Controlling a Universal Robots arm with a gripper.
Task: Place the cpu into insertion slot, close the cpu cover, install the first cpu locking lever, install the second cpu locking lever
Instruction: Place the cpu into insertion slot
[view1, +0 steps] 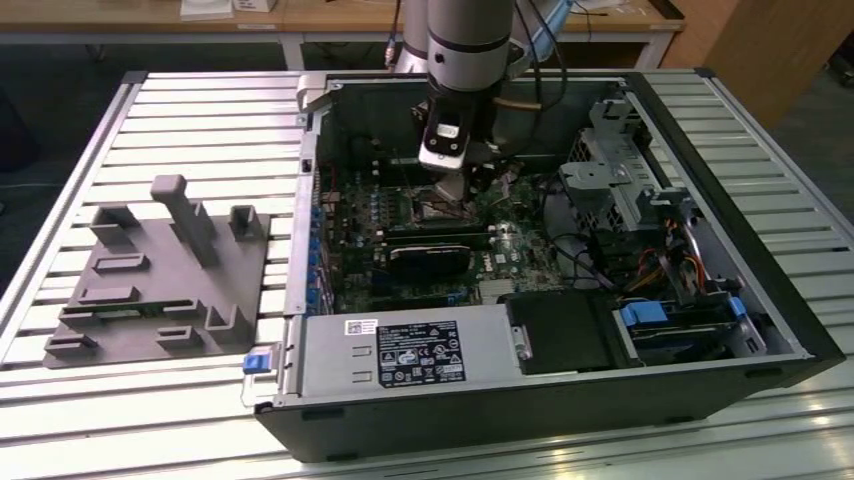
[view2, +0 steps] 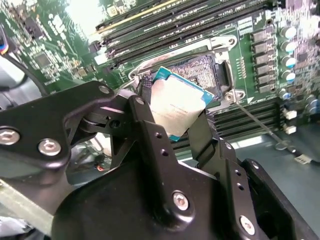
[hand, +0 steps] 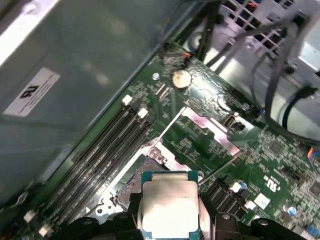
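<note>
Gripper (view2: 175, 114): jaws clamped on the cpu (view2: 180, 102) by its edges, hovering just above the insertion slot (view2: 202, 65), not yet seated. Cpu cover (hand: 210, 126) stands flipped open. Judgement: square the chip to the socket rim, level it, lower gently; skew risks bent pins.

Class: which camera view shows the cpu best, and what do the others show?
The first wrist view: the cpu faces the camera, nearly whole. The second wrist view shows it tilted, partly behind the gripper. In the exterior view it is too small to tell.
</note>
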